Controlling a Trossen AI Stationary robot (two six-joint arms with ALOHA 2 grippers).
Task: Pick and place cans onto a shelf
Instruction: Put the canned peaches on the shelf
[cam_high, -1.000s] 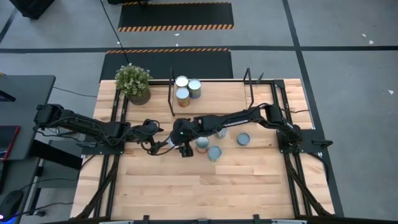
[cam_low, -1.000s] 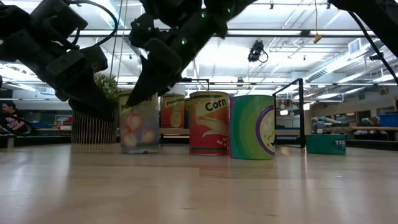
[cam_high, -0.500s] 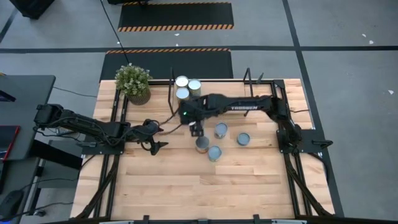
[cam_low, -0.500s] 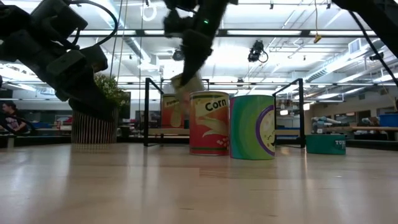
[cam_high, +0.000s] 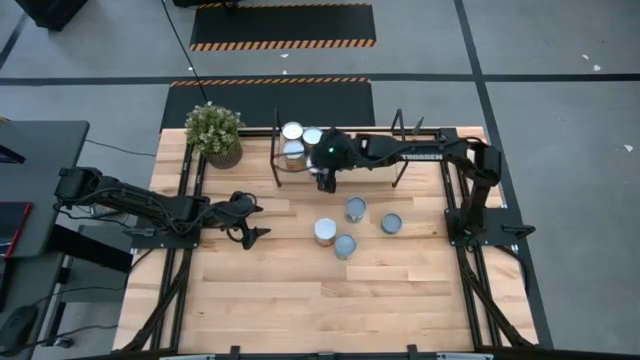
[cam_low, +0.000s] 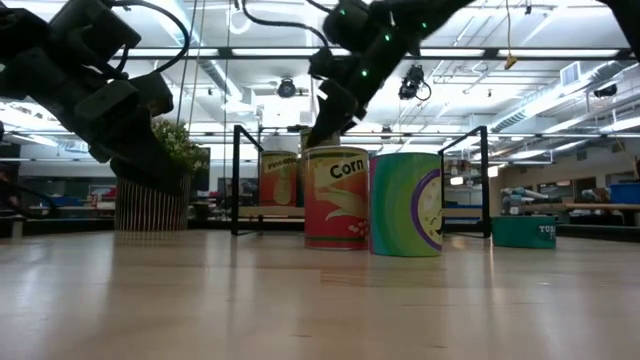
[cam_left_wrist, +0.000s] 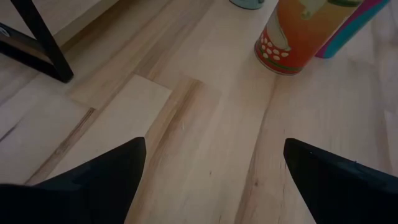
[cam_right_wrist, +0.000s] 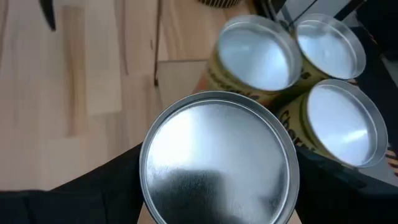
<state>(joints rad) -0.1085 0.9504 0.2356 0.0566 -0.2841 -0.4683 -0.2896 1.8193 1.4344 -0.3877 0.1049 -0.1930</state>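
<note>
My right gripper (cam_high: 325, 178) is over the low wooden shelf (cam_high: 360, 150) between its black end frames, shut on a can with a silvery top (cam_right_wrist: 217, 158). Three more cans (cam_high: 292, 131) (cam_high: 312, 136) (cam_high: 293, 152) stand upright on the shelf just beyond it; they also show in the right wrist view (cam_right_wrist: 258, 53). Several cans (cam_high: 325, 231) (cam_high: 391, 223) stand on their bases on the table in front of the shelf. My left gripper (cam_high: 250, 232) is open and empty, low over the table left of them. My right gripper pinches the can by its side wall just under the top rim (cam_right_wrist: 146, 168), one finger (cam_right_wrist: 93, 193) on each side. The fingers come from above, pointing down. The can is upright; whether its base rests on the shelf is hidden by the gripper.
A potted plant (cam_high: 214, 132) stands at the table's far left, beside the shelf's left frame (cam_high: 277, 150). The low view shows a corn can (cam_low: 336, 197), a green can (cam_low: 405, 203) and a low teal tin (cam_low: 525, 232). Bare wood lies toward the near edge.
My right gripper has carried the can up off the table near my left gripper and toward the far edge, past the other cans, to the shelf beside the three cans. The can has stayed upright in the hold.
</note>
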